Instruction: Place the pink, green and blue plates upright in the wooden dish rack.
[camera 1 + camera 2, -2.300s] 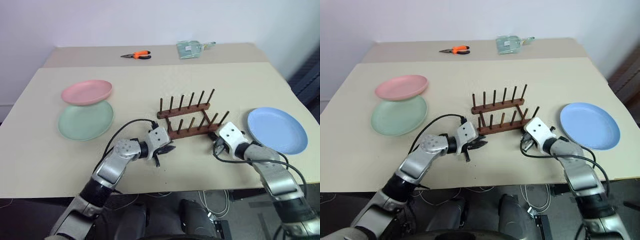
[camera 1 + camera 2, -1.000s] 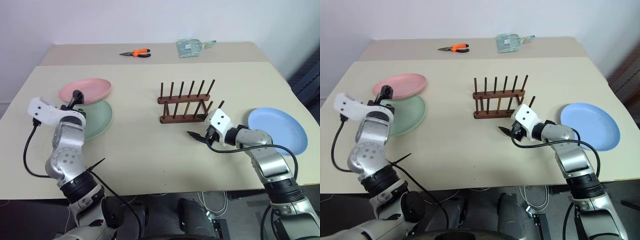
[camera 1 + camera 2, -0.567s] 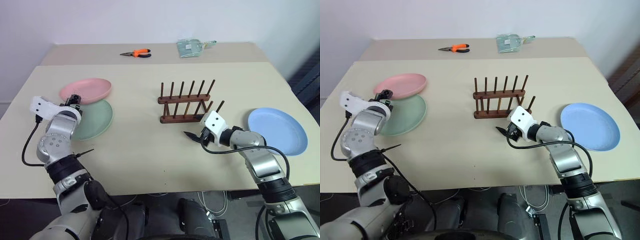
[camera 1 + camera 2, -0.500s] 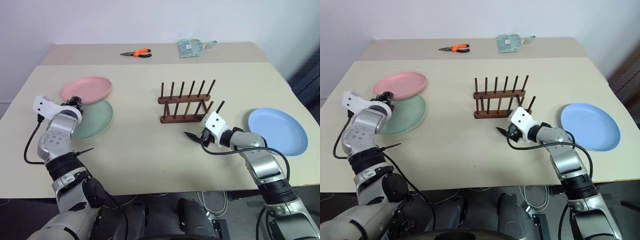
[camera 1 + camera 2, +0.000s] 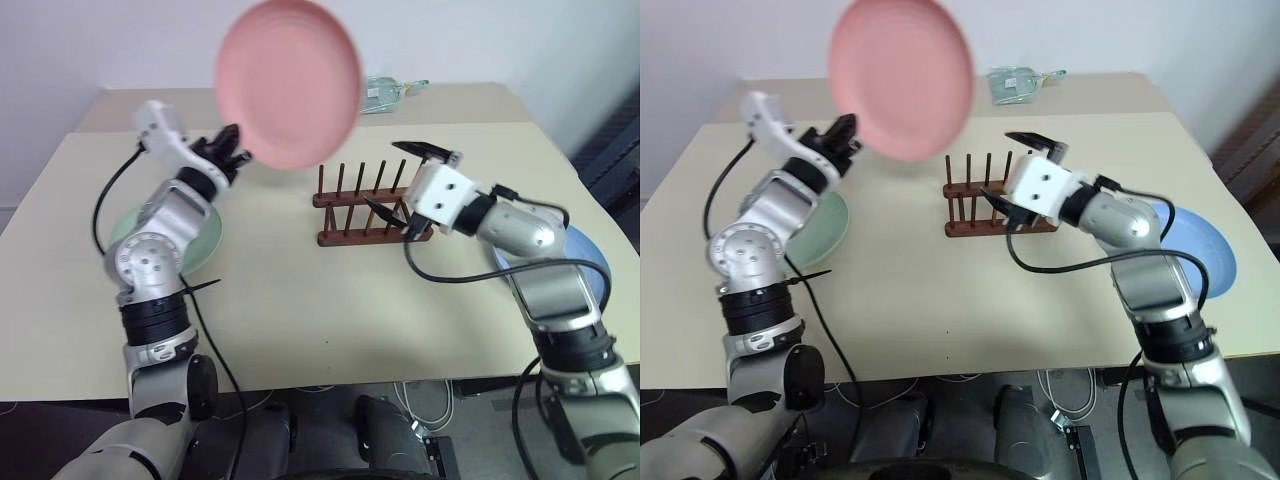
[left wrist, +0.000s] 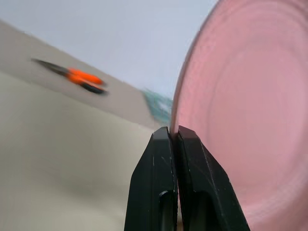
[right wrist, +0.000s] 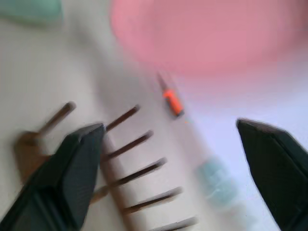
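Left gripper (image 5: pixel 232 150) clamped on rim of salmon-pink round plate (image 5: pixel 290 82), held aloft, tilted near upright, above and left of dark wooden pegged dish rack (image 5: pixel 368 205). Right gripper (image 5: pixel 405 182) jaws wide apart, empty, over rack. Rack empty. Mint-green plate (image 5: pixel 205 240) and light-blue plate (image 5: pixel 598 275) flat on beige surface (image 5: pixel 330 290). All three placements left.

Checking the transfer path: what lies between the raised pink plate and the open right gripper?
Nothing hangs between the pink plate, pinched by the left gripper, and the open right gripper; below that gap stand the rack's pegs, seen in both eye views.
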Robot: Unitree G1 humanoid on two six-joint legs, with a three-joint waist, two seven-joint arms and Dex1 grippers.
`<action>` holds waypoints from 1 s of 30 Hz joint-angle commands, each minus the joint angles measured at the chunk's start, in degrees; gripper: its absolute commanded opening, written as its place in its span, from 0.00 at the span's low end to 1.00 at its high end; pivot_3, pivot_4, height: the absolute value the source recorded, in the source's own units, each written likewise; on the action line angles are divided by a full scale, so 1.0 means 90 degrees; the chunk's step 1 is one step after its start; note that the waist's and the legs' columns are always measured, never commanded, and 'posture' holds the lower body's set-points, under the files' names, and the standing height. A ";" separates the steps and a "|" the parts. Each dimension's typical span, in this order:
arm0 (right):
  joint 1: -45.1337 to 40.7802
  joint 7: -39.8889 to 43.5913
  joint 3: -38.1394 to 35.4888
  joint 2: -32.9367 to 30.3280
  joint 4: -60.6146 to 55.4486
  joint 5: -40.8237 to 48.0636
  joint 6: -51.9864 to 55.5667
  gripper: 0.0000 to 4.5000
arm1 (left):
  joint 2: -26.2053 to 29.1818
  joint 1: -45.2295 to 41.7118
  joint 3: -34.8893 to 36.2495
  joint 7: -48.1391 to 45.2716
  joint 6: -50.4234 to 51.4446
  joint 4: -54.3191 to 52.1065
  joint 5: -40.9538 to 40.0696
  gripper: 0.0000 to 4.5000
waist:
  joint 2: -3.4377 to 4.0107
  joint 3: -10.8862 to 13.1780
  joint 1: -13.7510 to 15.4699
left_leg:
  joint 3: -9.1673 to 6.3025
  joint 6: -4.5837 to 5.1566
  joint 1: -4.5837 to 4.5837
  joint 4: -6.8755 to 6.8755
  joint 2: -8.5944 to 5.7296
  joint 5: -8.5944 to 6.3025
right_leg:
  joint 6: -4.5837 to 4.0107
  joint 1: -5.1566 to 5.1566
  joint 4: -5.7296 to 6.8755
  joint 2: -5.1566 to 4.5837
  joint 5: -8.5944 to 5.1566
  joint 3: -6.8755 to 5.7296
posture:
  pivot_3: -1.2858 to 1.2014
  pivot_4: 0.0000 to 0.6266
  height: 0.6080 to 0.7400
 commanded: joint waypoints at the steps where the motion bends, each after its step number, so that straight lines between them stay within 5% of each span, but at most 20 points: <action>1: -0.0250 -0.0200 0.0225 -0.0126 0.0276 -0.0626 -0.0736 0.99 | -0.0045 -0.0230 -0.0227 -0.0017 0.0096 -0.0421 0.0012 0.00 | -0.0001 0.0000 0.0003 | -0.0002 -0.0001 -0.0001 -0.0002 0.0000 0.0000 | 0.0000 0.0000 -0.0001 0.0000 0.0000 -0.0001 | 0.52 0.24 1.00; 5: -0.0234 -0.0351 0.0489 -0.0145 0.0563 -0.1228 -0.1107 0.99 | -0.0239 -0.0355 -0.0342 0.0070 0.0282 -0.0518 -0.0140 0.00 | -0.0001 0.0000 0.0003 | -0.0001 -0.0007 -0.0002 -0.0001 0.0000 0.0004 | -0.0001 0.0000 -0.0005 0.0000 0.0000 0.0001 | 0.52 0.24 1.00; 7: -0.0199 -0.0339 0.0483 -0.0140 0.0629 -0.1308 -0.1115 0.88 | -0.0296 -0.0356 -0.0340 0.0134 0.0335 -0.0545 -0.0134 0.00 | 0.0000 0.0000 0.0008 | -0.0002 -0.0007 -0.0002 -0.0002 0.0000 0.0004 | -0.0001 0.0000 -0.0005 0.0001 0.0000 0.0001 | 0.52 0.24 1.00; 15: -0.0030 -0.0313 0.0355 -0.0198 0.0636 -0.1450 -0.1130 0.01 | -0.0404 -0.0339 -0.0171 0.0259 0.0449 -0.0485 -0.0175 0.00 | 0.0000 0.0000 0.0013 | -0.0002 -0.0006 -0.0002 -0.0001 0.0000 0.0004 | -0.0002 0.0000 -0.0005 0.0001 0.0000 0.0003 | 0.52 0.24 1.00; 27: 0.0076 -0.0804 -0.0062 -0.0323 0.0540 -0.1580 -0.1226 0.01 | -0.0336 -0.0589 0.1024 0.0291 -0.0323 -0.0190 -0.1074 0.00 | -0.0001 0.0001 0.0032 | -0.0002 -0.0005 -0.0003 0.0000 -0.0001 0.0004 | -0.0002 0.0000 -0.0005 0.0001 0.0000 0.0003 | 0.52 0.24 1.00; 30: 0.0123 -0.0592 -0.0760 -0.0167 0.0268 -0.0519 -0.0588 0.01 | 0.0236 -0.0496 0.1253 -0.0005 -0.0727 0.0099 -0.0737 0.00 | -0.0001 0.0001 0.0028 | -0.0002 -0.0005 -0.0002 -0.0001 -0.0001 0.0004 | -0.0002 0.0002 -0.0005 0.0000 0.0000 0.0003 | 0.52 0.24 1.00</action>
